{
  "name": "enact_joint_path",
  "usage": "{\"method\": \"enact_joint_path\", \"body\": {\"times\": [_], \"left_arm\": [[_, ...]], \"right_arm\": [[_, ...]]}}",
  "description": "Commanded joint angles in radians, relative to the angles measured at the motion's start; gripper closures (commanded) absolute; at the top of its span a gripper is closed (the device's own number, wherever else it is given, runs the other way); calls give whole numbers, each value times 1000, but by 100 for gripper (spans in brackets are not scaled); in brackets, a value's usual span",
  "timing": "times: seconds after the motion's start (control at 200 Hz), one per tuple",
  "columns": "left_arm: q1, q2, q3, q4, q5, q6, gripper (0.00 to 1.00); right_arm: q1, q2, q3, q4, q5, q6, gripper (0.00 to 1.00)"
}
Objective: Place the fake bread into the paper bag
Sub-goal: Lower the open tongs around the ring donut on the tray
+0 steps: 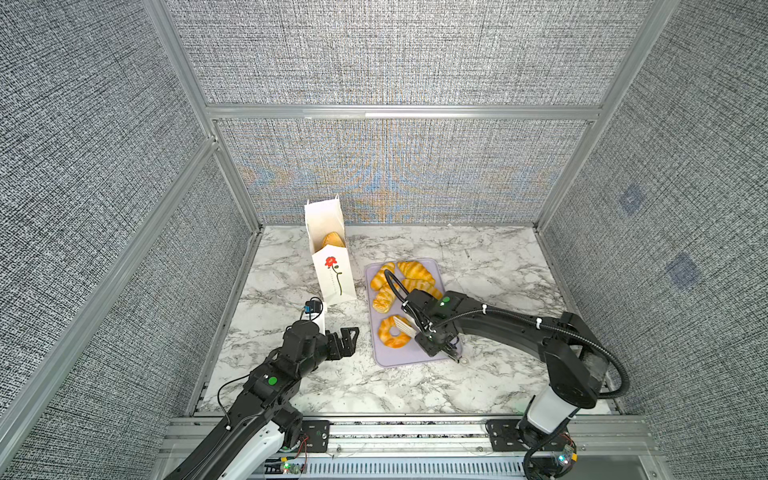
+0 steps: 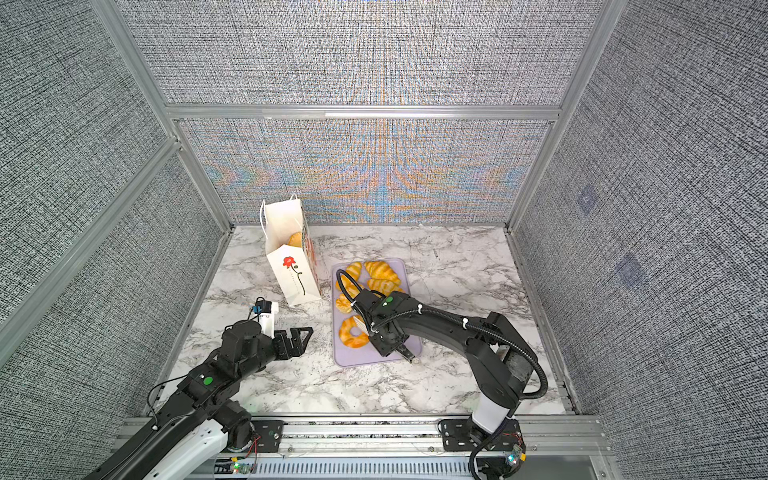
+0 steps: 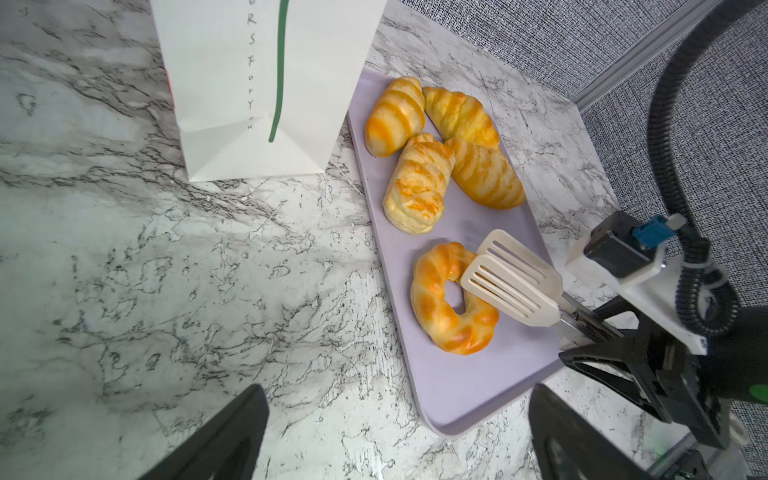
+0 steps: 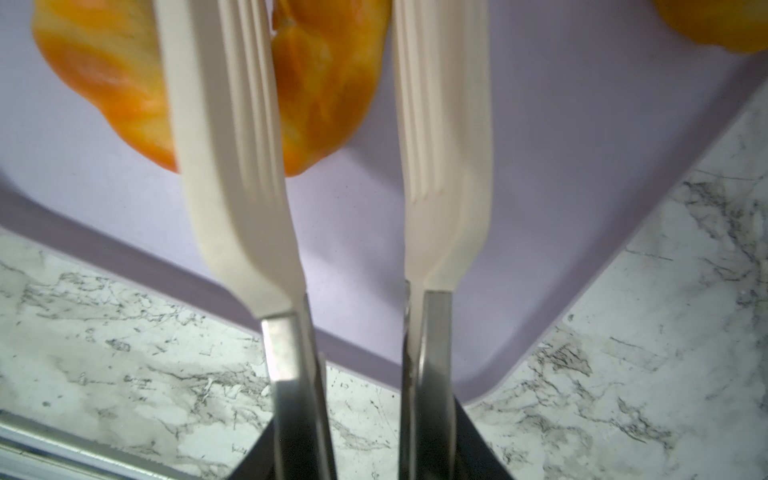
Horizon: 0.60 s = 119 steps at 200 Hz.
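Marble table (image 1: 478, 266), left end effector (image 1: 348, 341) released, right end effector (image 1: 432, 338) grasping tongs (image 3: 515, 282) by doughnut (image 3: 440, 320)

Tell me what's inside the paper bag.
In both top views the paper bag stands open, with one golden-brown piece of fake bread showing through its mouth. Anything deeper is covered by its white front wall.

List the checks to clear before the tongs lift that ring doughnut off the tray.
1. Tall white paper bag with red flower upright, mouth open: ok.
2. Right tool clamped on white slotted tongs: ok.
3. Glossy golden ring doughnut partly between blades: ok.
4. Blades gripping it firmly: cannot tell.
5. Left tool open, clear of bag: ok.
6. Lilac rectangular plastic tray lying flat: ok.
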Motion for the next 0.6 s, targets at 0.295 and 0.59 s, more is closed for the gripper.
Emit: {"method": "enact_joint_path", "body": {"times": [0.295,0.59], "left_arm": [[-22,0,6,31,-29,-6,1],[-34,-5,6,23,-40,-10,1]], "right_arm": [[-6,-43,1,-34,-5,-26,44],[-25,-7,44,-49,-5,-75,45]]}}
